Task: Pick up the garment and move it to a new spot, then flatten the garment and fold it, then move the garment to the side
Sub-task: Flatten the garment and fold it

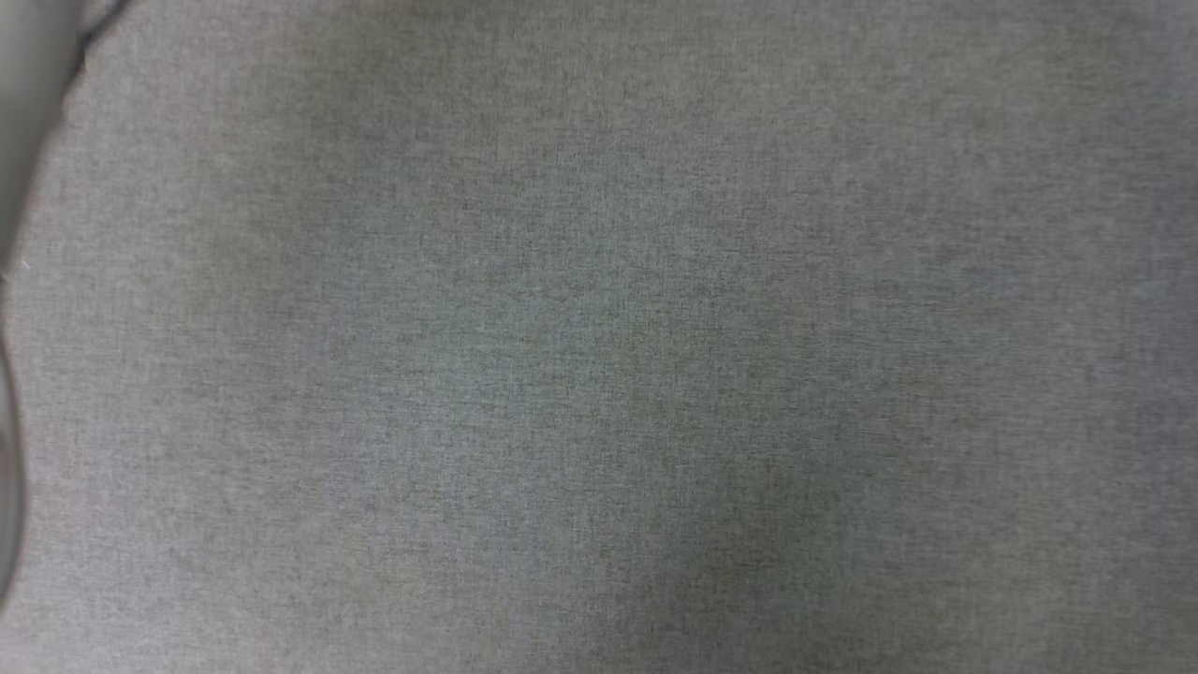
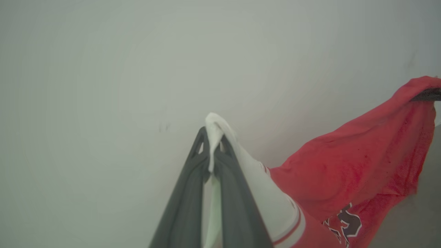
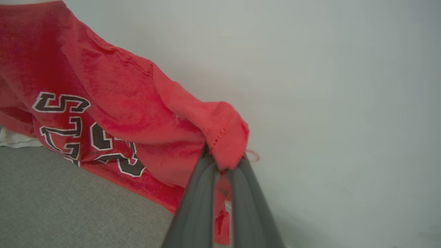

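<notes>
Garment [image 3: 113, 103] over grey fabric [image 3: 51, 196], wall [image 3: 327, 103] behind

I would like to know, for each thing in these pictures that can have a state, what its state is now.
Red jersey shirt with white sleeves and black lettering: lifted, sagging between both hands, creased, not folded.
Left hand: shut on the shirt's white sleeve.
Right hand: shut on a red edge of the shirt.
Grey woven fabric surface: flat and smooth.

Grey woven fabric surface [image 1: 599, 337], seen from above.
Lies flat & smooth, faint mottled shading, darker patch lower centre-right; blurred pale grey strip [image 1: 23, 112] runs down left edge, can't tell what it is.
</notes>
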Available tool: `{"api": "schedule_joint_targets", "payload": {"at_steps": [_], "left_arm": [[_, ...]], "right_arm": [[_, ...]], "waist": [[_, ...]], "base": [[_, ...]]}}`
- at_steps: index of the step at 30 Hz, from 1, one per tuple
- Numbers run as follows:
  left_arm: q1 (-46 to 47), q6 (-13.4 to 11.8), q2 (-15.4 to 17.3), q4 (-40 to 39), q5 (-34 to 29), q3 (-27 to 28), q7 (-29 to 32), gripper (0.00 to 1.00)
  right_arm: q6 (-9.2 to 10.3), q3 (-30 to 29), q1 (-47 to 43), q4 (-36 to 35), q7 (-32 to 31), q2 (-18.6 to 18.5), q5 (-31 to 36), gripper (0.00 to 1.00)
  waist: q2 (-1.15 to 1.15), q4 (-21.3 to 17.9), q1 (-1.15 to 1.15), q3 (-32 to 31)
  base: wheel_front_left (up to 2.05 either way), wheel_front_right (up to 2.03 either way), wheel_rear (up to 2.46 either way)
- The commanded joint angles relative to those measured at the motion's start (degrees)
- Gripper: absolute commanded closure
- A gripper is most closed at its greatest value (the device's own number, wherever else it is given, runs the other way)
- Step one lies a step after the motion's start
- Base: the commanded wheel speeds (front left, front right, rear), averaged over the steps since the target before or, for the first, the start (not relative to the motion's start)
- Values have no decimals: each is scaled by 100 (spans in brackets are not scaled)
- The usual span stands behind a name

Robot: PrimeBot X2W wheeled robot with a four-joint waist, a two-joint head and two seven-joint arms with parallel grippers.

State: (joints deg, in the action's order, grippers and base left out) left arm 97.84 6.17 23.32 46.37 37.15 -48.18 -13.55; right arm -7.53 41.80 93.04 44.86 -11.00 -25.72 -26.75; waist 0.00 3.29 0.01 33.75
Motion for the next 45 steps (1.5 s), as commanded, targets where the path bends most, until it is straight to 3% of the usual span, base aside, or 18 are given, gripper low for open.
{"api": "schedule_joint_targets", "payload": {"at_steps": [1, 8, 18, 26, 37, 45], "left_arm": [[-363, 30, -2, 55, 59, -44, -76, 100], [-1823, 71, 79, -72, 268, 13, -167, 100], [-4599, -232, 348, -1078, 196, 272, -176, 100], [-6610, -631, 835, -1909, 425, 163, -110, 100], [-8903, -1503, 1562, -3417, 1056, 20, 355, 100], [-9852, -1896, 1773, -4116, 1340, -117, 532, 100]], "right_arm": [[9, 70, -305, 122, 144, 55, -211, 100], [8, 555, -1441, 255, 644, 102, -786, 100], [8, 1517, -3387, -313, 1087, -496, -1460, 100], [8, 2034, -4737, -974, 1149, -1032, -2018, 100], [8, 1825, -6688, -1818, 1248, -1696, -2604, 100], [9, 1376, -7854, -2103, 1280, -1865, -2577, 100]], "waist": [[0, -28, -1, -111], [0, -53, -1, -508], [0, -45, -1, -1576], [0, -119, -1, -2522], [0, -110, -1, -3366], [0, -82, -1, -3630]], "base": [[0, 0, 0], [0, 0, 0], [0, 0, 0], [0, 0, 0], [0, 0, 0], [0, 0, 0]]}}
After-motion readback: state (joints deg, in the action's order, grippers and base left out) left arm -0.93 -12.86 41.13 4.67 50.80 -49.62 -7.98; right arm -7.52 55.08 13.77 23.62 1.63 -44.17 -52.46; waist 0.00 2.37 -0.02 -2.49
